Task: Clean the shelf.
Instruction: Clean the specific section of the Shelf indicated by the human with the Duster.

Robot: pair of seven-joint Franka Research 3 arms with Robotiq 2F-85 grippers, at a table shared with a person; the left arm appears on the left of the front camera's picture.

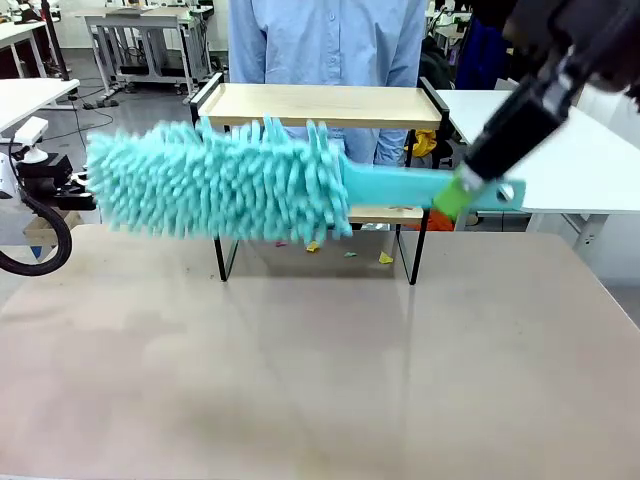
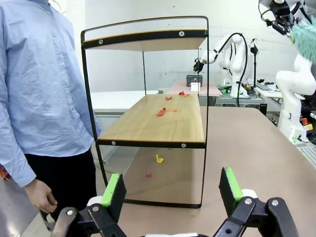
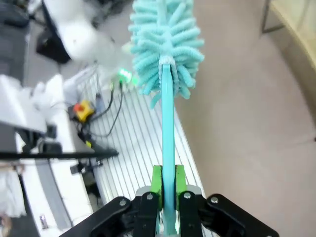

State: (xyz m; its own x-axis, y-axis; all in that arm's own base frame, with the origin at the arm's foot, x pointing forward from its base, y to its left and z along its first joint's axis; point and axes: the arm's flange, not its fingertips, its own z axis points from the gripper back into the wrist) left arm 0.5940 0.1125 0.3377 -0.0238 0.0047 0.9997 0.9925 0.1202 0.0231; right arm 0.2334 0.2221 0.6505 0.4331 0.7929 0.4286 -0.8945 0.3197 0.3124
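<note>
The shelf (image 1: 325,105) stands at the far side of the worktop (image 1: 320,370). It looks light and stiff; a hard push may slide it. The right gripper (image 1: 457,195) squeezes a soft duster (image 1: 215,185) by its hard handle. The left gripper (image 2: 173,186) is wide open, empty. Paper bits (image 2: 162,112) lie on the low board (image 2: 148,129), tucked under the top one.

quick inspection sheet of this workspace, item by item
surface: beige tabletop, smooth, some scraps under the shelf
job's things: two-tier wooden shelf in black metal frame, upright at the far side; teal fluffy duster held in front of it
clutter: red paper scraps on the lower board; yellow paper scrap on the table beneath
grippers: left gripper open, empty, facing the shelf's end; right gripper shut on the duster's handle
cables: black cable looped at the table's left edge
surroundings: person in light blue shirt behind the shelf
</note>
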